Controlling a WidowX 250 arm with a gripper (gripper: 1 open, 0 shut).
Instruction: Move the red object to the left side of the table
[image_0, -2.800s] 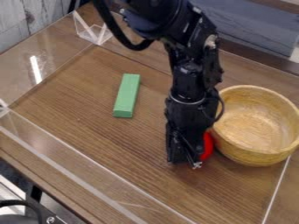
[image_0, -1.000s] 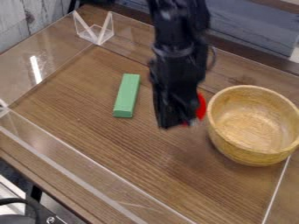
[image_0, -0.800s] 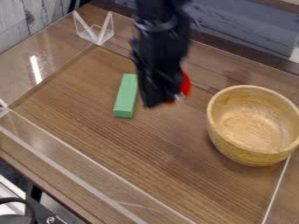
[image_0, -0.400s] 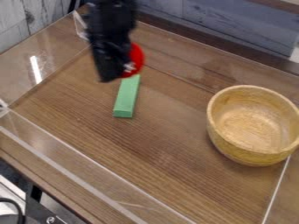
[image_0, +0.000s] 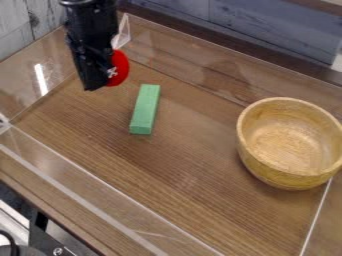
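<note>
In the camera view, the gripper (image_0: 96, 80) points down over the left part of the table (image_0: 201, 190), its jaws clamped on the red object (image_0: 118, 66), which sticks out on the gripper's right side, lifted above the wood. The green block (image_0: 144, 108) lies just right of it, the wooden bowl (image_0: 290, 142) well apart.

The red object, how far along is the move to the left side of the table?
Done: the red object is picked up and now sits left of the green block, far from the wooden bowl. In hand: the hand is shut on it above the table. Left: setting it down and releasing.
</note>
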